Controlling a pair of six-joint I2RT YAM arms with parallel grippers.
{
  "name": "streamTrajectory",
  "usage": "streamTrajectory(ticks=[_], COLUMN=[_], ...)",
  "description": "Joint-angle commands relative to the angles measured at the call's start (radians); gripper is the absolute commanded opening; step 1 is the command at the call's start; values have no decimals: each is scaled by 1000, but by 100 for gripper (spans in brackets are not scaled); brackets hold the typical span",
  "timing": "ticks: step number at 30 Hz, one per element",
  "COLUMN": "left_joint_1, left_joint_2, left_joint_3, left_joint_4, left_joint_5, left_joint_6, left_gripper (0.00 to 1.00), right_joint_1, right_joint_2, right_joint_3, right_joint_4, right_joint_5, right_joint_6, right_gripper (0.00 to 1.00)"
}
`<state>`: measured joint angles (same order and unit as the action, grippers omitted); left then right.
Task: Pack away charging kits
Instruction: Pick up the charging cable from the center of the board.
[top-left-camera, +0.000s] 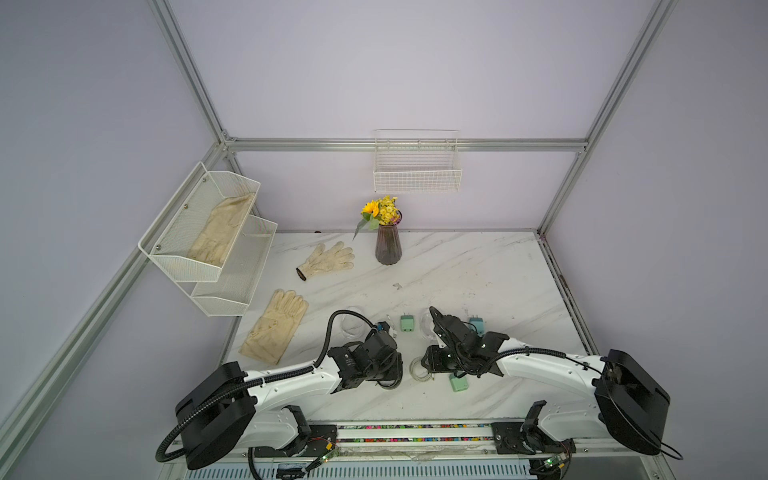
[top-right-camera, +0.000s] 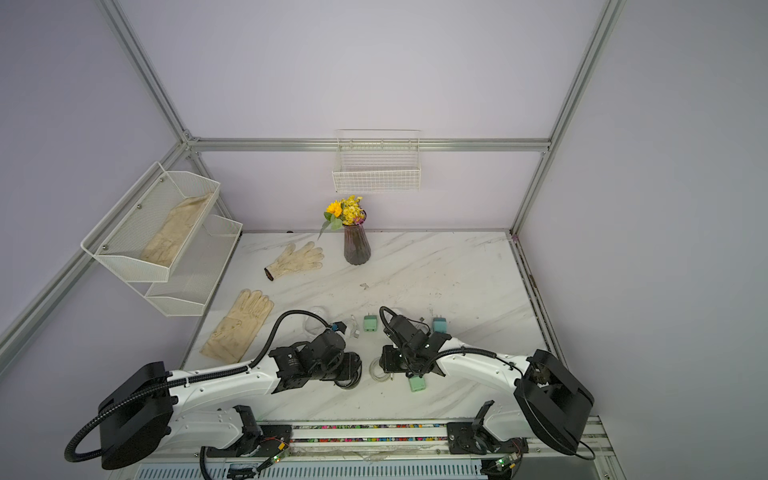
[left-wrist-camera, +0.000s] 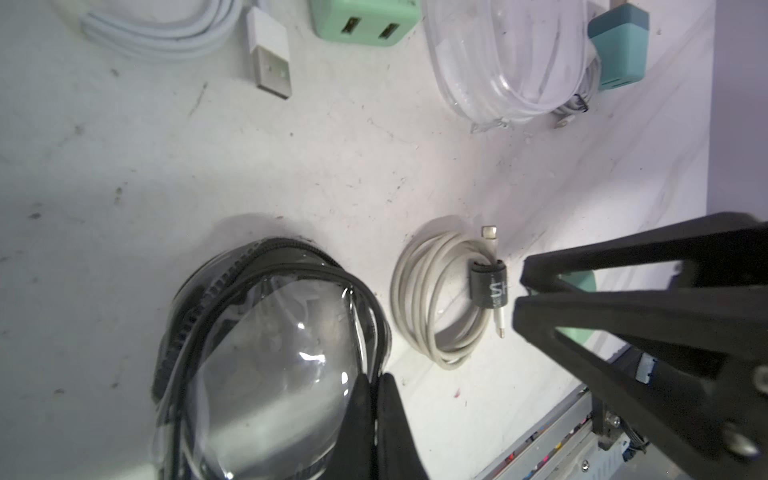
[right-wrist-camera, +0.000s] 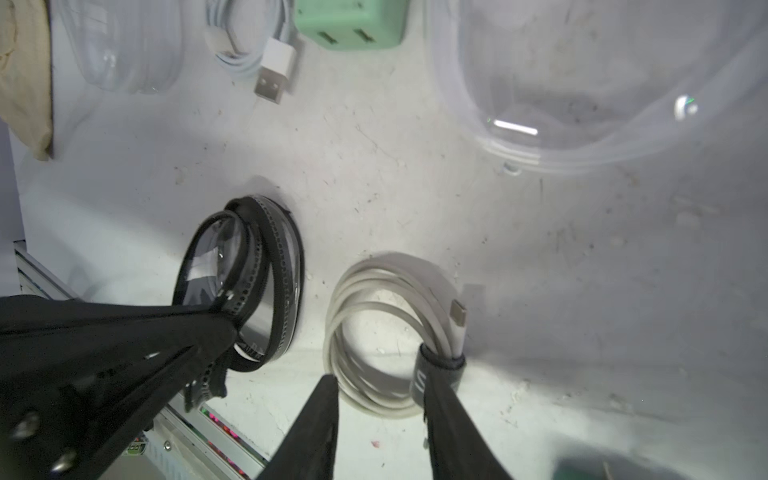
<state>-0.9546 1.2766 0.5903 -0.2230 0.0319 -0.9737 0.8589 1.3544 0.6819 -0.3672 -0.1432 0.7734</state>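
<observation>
My left gripper (left-wrist-camera: 376, 386) is shut on the rim of the black-rimmed clear case (left-wrist-camera: 266, 353), which lies near the table's front under that wrist (top-left-camera: 390, 380). Just right of it lies a grey coiled cable (right-wrist-camera: 374, 316) with a black strap. My right gripper (right-wrist-camera: 380, 382) is part open astride its near arc, one finger against the strap. A mint-green charger (top-left-camera: 407, 323), a white cable (left-wrist-camera: 166, 37), a blue charger (top-left-camera: 477, 323) and two clear cases (top-left-camera: 353, 324) (right-wrist-camera: 602, 83) sit further back. A second mint charger (top-left-camera: 458, 383) lies under the right arm.
Two cream gloves (top-left-camera: 328, 259) (top-left-camera: 276, 328) lie at the left of the table, and a third is in the white mesh wall shelf (top-left-camera: 199, 232). A vase of flowers (top-left-camera: 387, 245) stands at the back. A wire basket (top-left-camera: 417, 178) hangs on the rear wall.
</observation>
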Motion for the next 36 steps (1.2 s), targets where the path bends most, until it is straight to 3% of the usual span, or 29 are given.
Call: streamTrajectory(ticks=[1,12,16,23,36], left_joint_1=[7,8,8,11,19], left_joint_2=[2,29,26,39,35], left_joint_3=[-17,-1,5,26,18], left_joint_4=[43,64,62,52,92], left_joint_5=[23,29,28,30,33], left_joint_6=[3,4,-3,3,-19], left_gripper=[0,0,0,0,0], right_joint_1=[8,7,7,7,22], right_joint_2=[11,107,103,21,-60], right_joint_3=[-11,-56,-60,-5,132], right_joint_4=[-11,72,86,-38,-138], right_joint_5=[35,47,53,120,104], right_joint_6=[45,54,63,28,9], right_gripper=[39,38,24,13,7])
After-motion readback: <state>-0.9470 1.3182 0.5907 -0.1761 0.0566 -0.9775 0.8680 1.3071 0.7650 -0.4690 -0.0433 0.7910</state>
